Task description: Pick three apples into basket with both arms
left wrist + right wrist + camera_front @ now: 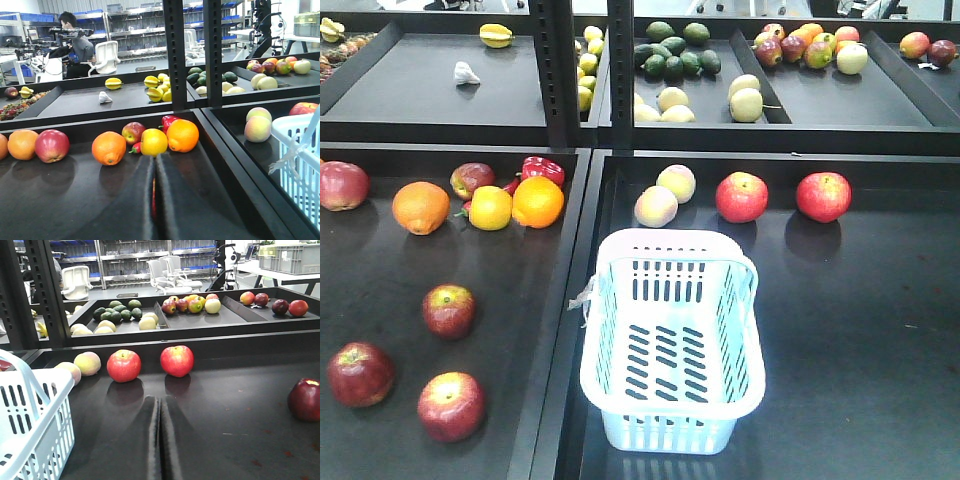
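Observation:
The pale blue basket [752,300] stands empty at the front of the right tray, also seen in the right wrist view [35,425] and the left wrist view [300,165]. Three red apples [448,310] [360,373] [451,405] lie at the front of the left tray. Two more red apples [741,196] [822,196] sit behind the basket; the right wrist view has them [123,365] [176,360] ahead of my right gripper [160,400], which is shut and holds nothing. My left gripper [154,159] is shut too, pointing at the fruit row. A thin red sliver shows through its slit.
Oranges [108,147] [182,135], a yellow fruit [153,142], a small apple [133,132] and a red pepper [169,121] line the back of the left tray. Two peaches [655,206] [676,183] lie behind the basket. A dark apple [305,399] sits far right. A raised divider [575,300] splits the trays.

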Robot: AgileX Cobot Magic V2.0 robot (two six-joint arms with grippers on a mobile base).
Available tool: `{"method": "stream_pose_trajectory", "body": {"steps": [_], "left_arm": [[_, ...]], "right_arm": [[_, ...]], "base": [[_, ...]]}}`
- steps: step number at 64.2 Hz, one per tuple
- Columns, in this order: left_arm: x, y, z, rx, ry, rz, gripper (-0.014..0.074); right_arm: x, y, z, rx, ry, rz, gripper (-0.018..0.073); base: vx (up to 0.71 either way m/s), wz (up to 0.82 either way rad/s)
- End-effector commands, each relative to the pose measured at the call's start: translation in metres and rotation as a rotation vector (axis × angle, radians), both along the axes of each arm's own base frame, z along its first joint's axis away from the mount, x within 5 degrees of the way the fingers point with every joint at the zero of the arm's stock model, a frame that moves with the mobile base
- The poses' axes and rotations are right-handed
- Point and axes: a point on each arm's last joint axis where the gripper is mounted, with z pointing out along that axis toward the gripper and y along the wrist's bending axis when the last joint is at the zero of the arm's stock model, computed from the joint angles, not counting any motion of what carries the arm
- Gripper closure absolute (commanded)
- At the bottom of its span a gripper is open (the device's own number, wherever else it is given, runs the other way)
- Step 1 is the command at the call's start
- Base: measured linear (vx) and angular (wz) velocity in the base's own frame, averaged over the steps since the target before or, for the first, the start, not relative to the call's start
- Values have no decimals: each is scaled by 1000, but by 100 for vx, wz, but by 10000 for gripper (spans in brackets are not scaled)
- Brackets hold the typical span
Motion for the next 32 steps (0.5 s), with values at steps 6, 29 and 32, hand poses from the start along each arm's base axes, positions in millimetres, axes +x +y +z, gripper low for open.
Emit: {"method": "stream_pose_trajectory", "body": {"steps": [6,29,32], "left_arm": [[-1,-1,-1,-18,-69,-7,603],[-1,-1,-1,-18,-69,-7,603],[-1,-1,-1,-18,-69,-7,603]], "right_arm": [[0,0,4,-17,-72,0,563],[0,0,4,-17,-72,0,563],[0,0,4,-17,-72,0,563]], "base": [[2,2],[1,1],[1,-1]]}}
